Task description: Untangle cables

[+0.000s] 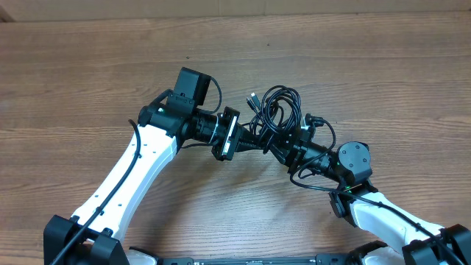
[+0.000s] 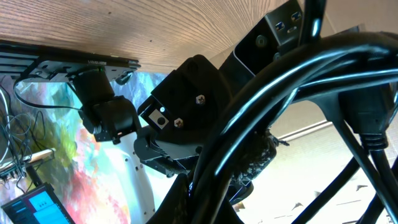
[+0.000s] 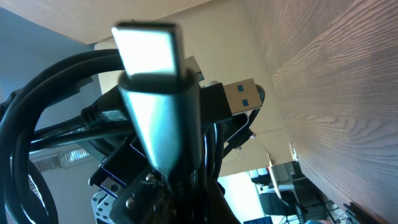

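Two grips on tangled cables (image 1: 275, 120) at mid-desk (image 1: 88, 59).
Pinched tight by left gripper (image 1: 252, 139) and right gripper (image 1: 278, 145) alike, tips close together; loops bunched just beyond, toward desk's far edge.

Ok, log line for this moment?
phase: untangling | left gripper: shut on cables | right gripper: shut on cables | cables: bunched loops, not yet separated

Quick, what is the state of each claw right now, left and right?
Left claw: closed, holding the cables.
Right claw: closed, holding the same cables.
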Motion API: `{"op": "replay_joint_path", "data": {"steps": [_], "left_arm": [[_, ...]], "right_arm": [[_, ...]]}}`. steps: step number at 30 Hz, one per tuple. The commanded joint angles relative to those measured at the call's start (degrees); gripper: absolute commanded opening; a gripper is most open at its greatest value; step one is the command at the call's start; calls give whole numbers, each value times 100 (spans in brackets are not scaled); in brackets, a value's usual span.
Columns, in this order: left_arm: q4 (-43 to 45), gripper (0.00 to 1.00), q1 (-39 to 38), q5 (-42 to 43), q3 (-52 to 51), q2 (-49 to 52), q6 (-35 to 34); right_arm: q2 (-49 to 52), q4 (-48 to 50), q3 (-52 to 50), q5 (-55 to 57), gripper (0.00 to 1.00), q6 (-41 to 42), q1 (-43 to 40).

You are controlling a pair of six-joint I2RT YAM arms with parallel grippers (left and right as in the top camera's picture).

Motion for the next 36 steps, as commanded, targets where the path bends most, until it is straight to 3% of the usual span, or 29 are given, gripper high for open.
{"op": "replay_joint_path", "data": {"steps": [1, 3, 5, 8, 10, 16, 21, 27, 36], "left_arm": [[15, 8, -35, 262, 70, -57, -11], [15, 15, -35, 262, 70, -57, -9], [15, 27, -35, 262, 70, -57, -9], [15, 55, -35, 262, 70, -57, -11], [15, 62, -35, 262, 70, -57, -11], [15, 64, -35, 262, 70, -57, 31], [15, 72, -7, 260, 70, -57, 240], [-7, 100, 319, 131, 70, -57, 970], [-57, 100, 960, -660, 70, -57, 2044]], "right_arm": [[2, 50, 72, 57, 4, 2, 28], [2, 28, 72, 57, 4, 2, 28], [2, 31, 72, 57, 4, 2, 28], [2, 31, 72, 57, 4, 2, 28], [2, 31, 72, 57, 4, 2, 28], [2, 31, 72, 57, 4, 2, 28], [2, 31, 72, 57, 4, 2, 26], [2, 33, 72, 57, 4, 2, 26], [2, 35, 72, 55, 4, 4, 26]]}}
